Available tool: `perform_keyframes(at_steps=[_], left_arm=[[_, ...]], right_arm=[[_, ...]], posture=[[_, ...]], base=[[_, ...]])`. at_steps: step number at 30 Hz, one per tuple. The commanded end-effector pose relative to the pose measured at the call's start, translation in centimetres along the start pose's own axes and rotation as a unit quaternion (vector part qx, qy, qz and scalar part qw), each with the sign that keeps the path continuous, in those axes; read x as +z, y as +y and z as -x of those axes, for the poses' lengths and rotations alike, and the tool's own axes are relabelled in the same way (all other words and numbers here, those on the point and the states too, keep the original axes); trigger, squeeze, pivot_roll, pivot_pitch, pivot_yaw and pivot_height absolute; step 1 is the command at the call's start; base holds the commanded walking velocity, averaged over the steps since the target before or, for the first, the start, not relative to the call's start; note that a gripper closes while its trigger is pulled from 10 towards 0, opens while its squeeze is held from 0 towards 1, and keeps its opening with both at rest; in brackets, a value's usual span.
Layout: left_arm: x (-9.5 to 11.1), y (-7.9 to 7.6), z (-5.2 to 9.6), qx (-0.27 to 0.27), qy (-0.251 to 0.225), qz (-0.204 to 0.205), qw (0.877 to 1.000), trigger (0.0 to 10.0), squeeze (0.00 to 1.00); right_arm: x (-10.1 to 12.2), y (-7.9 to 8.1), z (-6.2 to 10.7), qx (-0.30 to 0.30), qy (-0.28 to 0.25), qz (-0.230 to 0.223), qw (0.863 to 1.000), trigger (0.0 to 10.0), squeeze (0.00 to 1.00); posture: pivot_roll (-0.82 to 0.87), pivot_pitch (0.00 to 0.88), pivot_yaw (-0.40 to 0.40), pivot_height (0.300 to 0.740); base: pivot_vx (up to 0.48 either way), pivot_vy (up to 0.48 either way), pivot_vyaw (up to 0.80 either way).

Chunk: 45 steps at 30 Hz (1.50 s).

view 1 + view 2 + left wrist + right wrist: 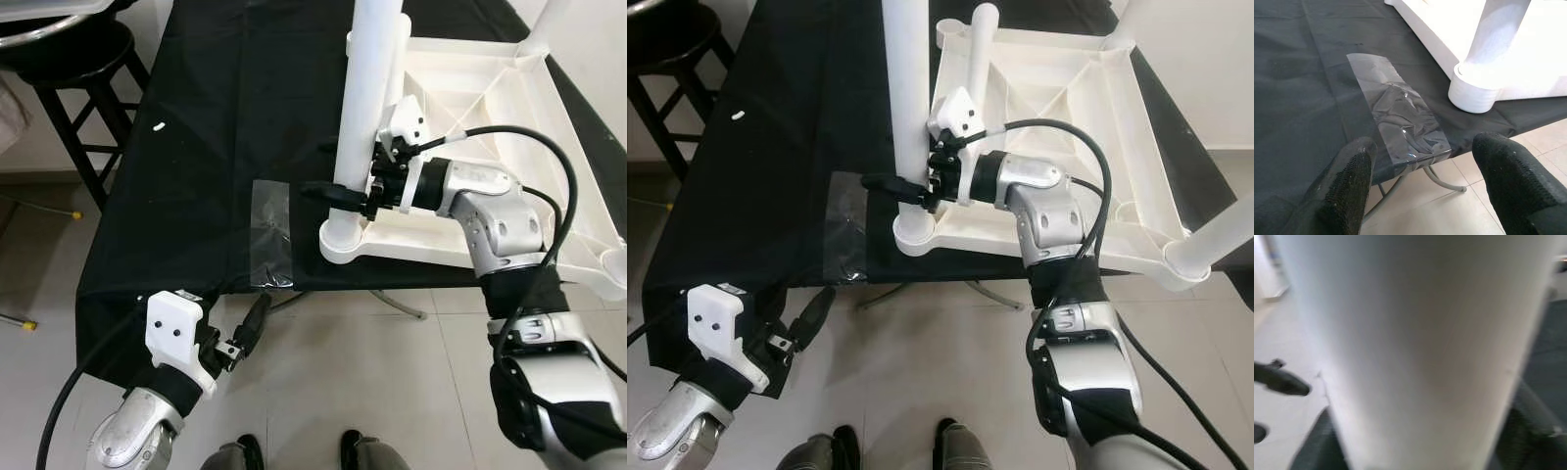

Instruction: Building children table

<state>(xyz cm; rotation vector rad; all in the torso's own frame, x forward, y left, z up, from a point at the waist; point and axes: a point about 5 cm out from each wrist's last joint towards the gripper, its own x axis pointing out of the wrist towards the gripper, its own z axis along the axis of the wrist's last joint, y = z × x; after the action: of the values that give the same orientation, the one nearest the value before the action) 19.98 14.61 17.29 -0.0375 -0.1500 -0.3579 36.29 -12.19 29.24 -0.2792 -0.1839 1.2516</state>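
A white plastic children's table top [446, 252] lies upside down on a black-covered table [206, 147]. A white table leg [365, 108] stands upright in its near left corner socket [343, 240]. My right gripper [343, 196] is shut on this leg just above the socket; seen close up in the right wrist view, the leg [1415, 347] is blurred. My left gripper [253, 323] hangs open just off the table's front edge, with nothing between its fingers [1349, 181]. It points at a crumpled clear plastic strip [1396, 112] on the cloth.
More white legs stand at the top's right corners [1215, 240] [980, 29]. A black stool [78, 59] is at the far left. A small white piece [157, 126] lies on the cloth. A metal table support [392, 302] shows under the front edge above the tiled floor.
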Motion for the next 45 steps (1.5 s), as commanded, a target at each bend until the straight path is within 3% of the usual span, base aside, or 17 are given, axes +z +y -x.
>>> perform_keyframes(at_steps=[1, 11, 15, 16, 17, 18, 20, 26, 27, 28, 33, 34, 36, 41, 43, 44, 45], left_arm=[[-0.2, -0.2, 0.4, 0.000, 0.011, 0.000, 1.000, 10.0, 0.00], [-0.3, -0.2, 0.4, 0.000, 0.012, 0.003, 1.000, 10.0, 0.00], [-0.3, -0.1, 0.6, 0.000, 0.012, 0.005, 1.000, 10.0, 0.00], [-0.3, -0.1, 0.6, 0.001, 0.012, 0.005, 1.000, 10.0, 0.00], [-0.3, -0.1, 0.6, 0.001, 0.012, 0.005, 1.000, 10.0, 0.00], [-0.2, 0.0, 0.3, 0.001, 0.011, 0.006, 1.000, 10.0, 0.00], [-0.2, 0.0, 0.2, -0.001, 0.010, 0.006, 1.000, 10.0, 0.00], [-0.4, 0.1, 0.0, -0.002, 0.011, 0.005, 1.000, 10.0, 0.00], [-0.4, 0.2, 0.0, -0.002, 0.011, 0.006, 1.000, 10.0, 0.00], [-0.4, 0.2, -0.1, -0.002, 0.010, 0.005, 1.000, 10.0, 0.00], [-0.4, 0.3, -0.2, 0.000, 0.008, 0.004, 1.000, 10.0, 0.00], [-0.4, 0.3, -0.2, 0.001, 0.007, 0.004, 1.000, 10.0, 0.00], [-0.3, 0.3, -0.3, 0.002, 0.006, 0.004, 1.000, 10.0, 0.00], [-0.3, 0.2, -0.4, 0.002, 0.004, 0.005, 1.000, 10.0, 0.00], [-0.3, 0.2, -0.4, 0.002, 0.004, 0.005, 1.000, 10.0, 0.00], [-0.2, 0.1, -0.6, 0.002, 0.001, 0.006, 1.000, 10.0, 0.00], [-0.2, 0.1, -0.6, 0.002, 0.000, 0.007, 1.000, 10.0, 0.00]], right_arm=[[0.1, 0.1, 0.0, 0.029, -0.003, 0.005, 1.000, 0.0, 0.00], [-1.0, 0.4, 0.9, 0.000, 0.007, 0.018, 1.000, 0.0, 0.00], [-3.2, 1.5, -0.2, -0.245, -0.026, -0.062, 0.967, 1.3, 0.00], [-4.4, 2.3, -0.3, -0.375, -0.016, -0.093, 0.922, 0.0, 0.00], [-4.4, 2.3, -0.3, -0.375, -0.016, -0.093, 0.922, 0.0, 0.00], [-7.9, 9.9, -1.4, -0.445, 0.069, -0.140, 0.882, 0.0, 0.00], [-8.4, 12.3, -1.9, -0.445, 0.088, -0.159, 0.877, 0.0, 0.00], [-7.3, 12.5, -3.6, -0.415, 0.070, -0.131, 0.898, 0.0, 0.00], [-6.8, 12.1, -3.9, -0.419, 0.066, -0.124, 0.897, 3.8, 0.00], [-6.4, 11.9, -4.1, -0.422, 0.065, -0.123, 0.896, 10.0, 0.00], [-6.1, 11.5, -4.2, -0.417, 0.069, -0.112, 0.899, 10.0, 0.00], [-5.6, 11.3, -4.0, -0.412, 0.064, -0.110, 0.902, 10.0, 0.87], [-5.0, 10.6, -3.7, -0.399, 0.047, -0.105, 0.910, 10.0, 1.00], [-2.2, 7.4, -3.0, -0.268, -0.021, -0.077, 0.960, 10.0, 1.00], [-2.2, 7.4, -3.0, -0.268, -0.021, -0.077, 0.960, 10.0, 1.00], [-2.0, 6.4, -3.2, -0.159, -0.030, -0.044, 0.986, 10.0, 0.00], [-2.0, 6.1, -3.3, -0.121, -0.028, -0.031, 0.992, 10.0, 0.00]], posture=[[0.02, 0.283, -0.028, 0.740], [-0.01, 0.288, -0.039, 0.740], [-0.03, 0.290, -0.054, 0.740], [-0.04, 0.293, -0.051, 0.740], [-0.04, 0.293, -0.051, 0.740], [-0.04, 0.302, -0.041, 0.740], [-0.04, 0.299, -0.036, 0.740], [-0.04, 0.275, -0.030, 0.740], [-0.04, 0.272, -0.035, 0.740], [-0.04, 0.269, -0.036, 0.740], [-0.04, 0.268, -0.039, 0.740], [-0.04, 0.268, -0.041, 0.740], [-0.04, 0.266, -0.042, 0.740], [-0.04, 0.261, -0.047, 0.740], [-0.04, 0.261, -0.047, 0.740], [-0.03, 0.262, -0.049, 0.740], [-0.03, 0.262, -0.049, 0.740]], base=[[0.000, 0.000, 0.00], [0.000, 0.000, 0.00], [0.000, 0.000, 0.00], [0.000, 0.000, 0.00], [0.000, 0.000, 0.00], [0.000, 0.000, 0.00], [0.000, 0.000, 0.00], [0.000, 0.000, 0.00], [0.000, 0.000, 0.00], [0.000, 0.000, 0.00], [0.000, 0.000, 0.00], [0.000, 0.000, 0.00], [0.000, 0.000, 0.00], [0.000, 0.000, 0.00], [0.000, 0.000, 0.00], [0.000, 0.000, 0.00], [0.000, 0.000, 0.00]])
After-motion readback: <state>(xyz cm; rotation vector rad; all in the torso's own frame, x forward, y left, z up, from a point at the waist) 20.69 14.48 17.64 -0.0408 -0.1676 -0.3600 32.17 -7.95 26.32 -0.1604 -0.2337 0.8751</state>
